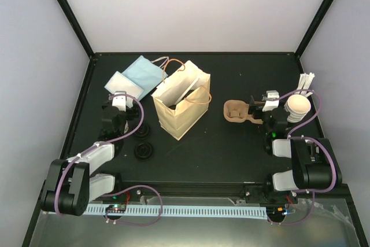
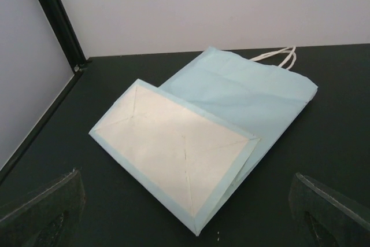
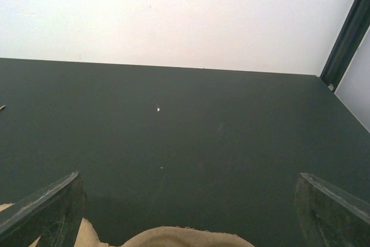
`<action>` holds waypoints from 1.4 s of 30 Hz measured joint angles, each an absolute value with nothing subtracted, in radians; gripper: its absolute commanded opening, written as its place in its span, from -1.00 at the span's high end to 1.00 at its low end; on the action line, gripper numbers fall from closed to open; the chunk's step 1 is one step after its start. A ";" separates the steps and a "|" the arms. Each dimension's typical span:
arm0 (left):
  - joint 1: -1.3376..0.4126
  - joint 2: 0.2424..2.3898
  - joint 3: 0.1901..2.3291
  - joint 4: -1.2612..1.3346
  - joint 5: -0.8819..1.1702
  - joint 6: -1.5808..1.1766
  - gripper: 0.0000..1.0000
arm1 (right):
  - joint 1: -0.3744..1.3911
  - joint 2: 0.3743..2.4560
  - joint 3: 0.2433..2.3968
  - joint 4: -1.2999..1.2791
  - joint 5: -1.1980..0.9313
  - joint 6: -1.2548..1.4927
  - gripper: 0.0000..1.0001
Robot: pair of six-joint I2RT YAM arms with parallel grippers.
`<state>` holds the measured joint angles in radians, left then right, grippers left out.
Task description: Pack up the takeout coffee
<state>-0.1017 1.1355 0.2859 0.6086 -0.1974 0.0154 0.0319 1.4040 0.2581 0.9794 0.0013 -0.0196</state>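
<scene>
Takeout coffee cup (image 1: 299, 106) tops a stack just right of the right claw (image 1: 263, 103), whose jaws stand apart over the pulp carrier (image 1: 236, 111). The left claw (image 1: 119, 98), jaws equally spread, faces a flat blue bag (image 2: 248, 93).

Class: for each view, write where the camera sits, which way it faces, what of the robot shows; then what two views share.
Top external: above and behind, looking down on the table; left arm and right arm show.
Left wrist: on the left arm, facing the blue bag; open left claw shows.
Right wrist: on the right arm, facing the far wall past the carrier; open right claw shows.
Shared: blue bag, top and left wrist.
</scene>
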 measured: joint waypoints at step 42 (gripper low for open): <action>-0.041 1.368 0.294 0.966 -0.018 0.068 -0.98 | 0.032 1.404 0.258 0.979 0.002 -0.020 -1.00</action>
<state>-0.0406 1.3682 0.2935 0.9657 -0.0181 0.0681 0.0319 1.4040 0.2581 0.9794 0.0017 -0.0196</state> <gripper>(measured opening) 0.988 0.999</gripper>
